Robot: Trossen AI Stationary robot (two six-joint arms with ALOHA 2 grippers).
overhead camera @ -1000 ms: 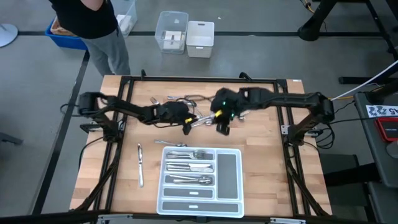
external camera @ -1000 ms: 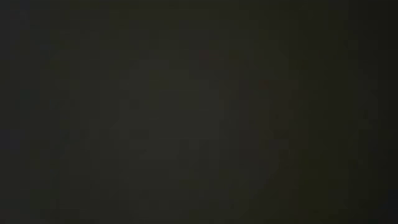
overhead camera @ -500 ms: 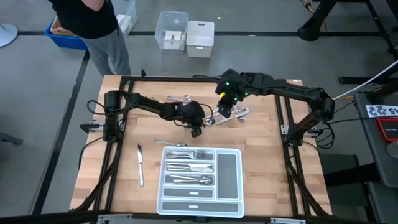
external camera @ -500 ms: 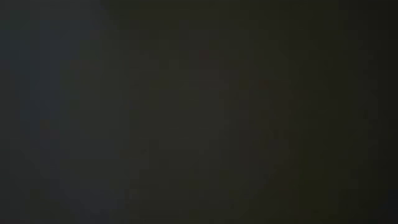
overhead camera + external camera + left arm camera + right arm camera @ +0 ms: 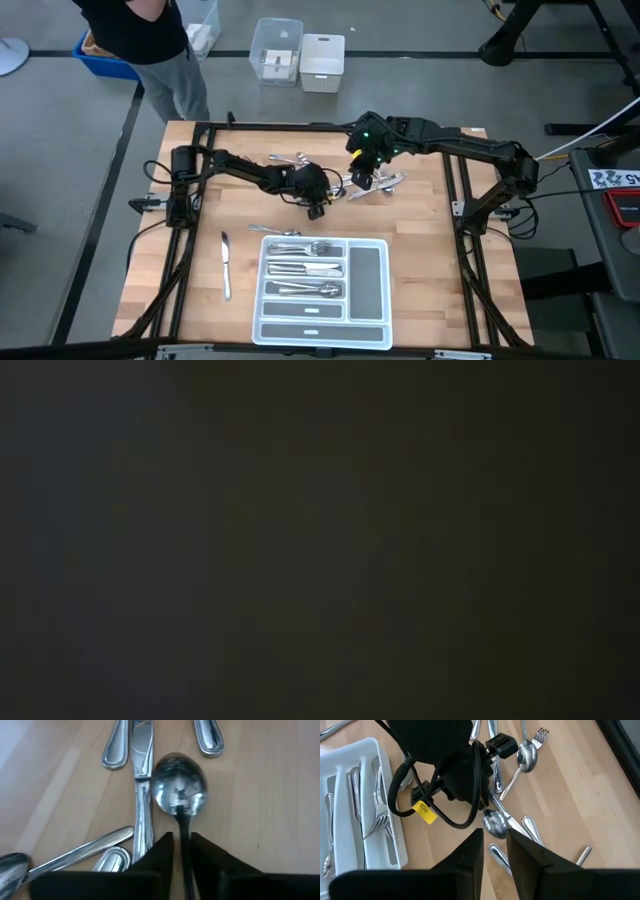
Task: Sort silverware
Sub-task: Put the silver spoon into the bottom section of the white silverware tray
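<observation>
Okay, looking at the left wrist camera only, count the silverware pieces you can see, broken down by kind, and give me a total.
Spoons: 2
Knives: 1
Handle ends, kind hidden: 3
Total: 6 pieces

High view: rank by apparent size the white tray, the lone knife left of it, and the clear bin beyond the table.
1. white tray
2. clear bin; floor level, farther from the camera, so true size is unsure
3. knife
</observation>
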